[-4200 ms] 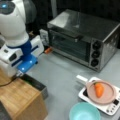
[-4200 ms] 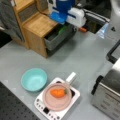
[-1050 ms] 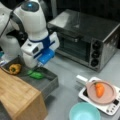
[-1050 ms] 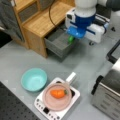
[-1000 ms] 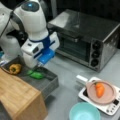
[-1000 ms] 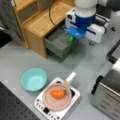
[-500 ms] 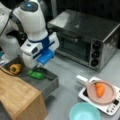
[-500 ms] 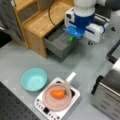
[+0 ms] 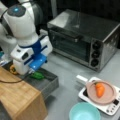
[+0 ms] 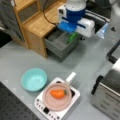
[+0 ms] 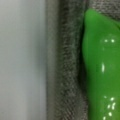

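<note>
My gripper [image 9: 33, 71] hangs over the open grey drawer [image 9: 48, 85] of a wooden cabinet [image 9: 20, 100]; its fingers are hidden under the white and blue hand in both front views. A glossy green vegetable [image 9: 37, 75] lies in the drawer right below the hand. In a front view it pokes out under the gripper [image 10: 71, 33] as a green vegetable [image 10: 72, 37] inside the drawer [image 10: 56, 47]. The wrist view is filled by the green vegetable [image 11: 102, 67] on the right, lying on the drawer's grey felt lining [image 11: 67, 62].
A toaster oven [image 9: 82, 37] stands behind, its door shut. An orange carrot [image 9: 100, 89] lies on a pink pan [image 9: 107, 98] atop a white cooker [image 10: 45, 106]. A teal bowl [image 10: 33, 79] sits beside it. Something yellow-orange [image 9: 12, 70] lies at the drawer's left end.
Since 4.2 s ago the arm has moved only a few centimetres sideways and down. Over the last second it has moved a little down and sideways.
</note>
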Robot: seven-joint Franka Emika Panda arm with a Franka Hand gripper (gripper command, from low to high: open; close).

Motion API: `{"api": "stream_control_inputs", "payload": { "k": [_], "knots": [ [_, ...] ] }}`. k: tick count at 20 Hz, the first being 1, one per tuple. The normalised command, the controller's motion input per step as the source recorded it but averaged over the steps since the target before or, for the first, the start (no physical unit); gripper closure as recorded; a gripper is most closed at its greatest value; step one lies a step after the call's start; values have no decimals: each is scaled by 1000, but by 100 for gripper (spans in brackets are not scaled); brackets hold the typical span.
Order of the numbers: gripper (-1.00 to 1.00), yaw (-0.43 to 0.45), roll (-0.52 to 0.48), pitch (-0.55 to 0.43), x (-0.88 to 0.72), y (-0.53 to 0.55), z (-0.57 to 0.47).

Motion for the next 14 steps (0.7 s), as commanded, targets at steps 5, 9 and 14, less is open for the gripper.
{"api": "stream_control_inputs", "payload": {
  "k": [5, 9, 14],
  "knots": [
    [-100, 108, -71, 143, 206, 205, 425],
    [-100, 27, -34, 176, 387, 403, 416],
    [-100, -58, 56, 208, 462, 310, 258]
  ]
}}
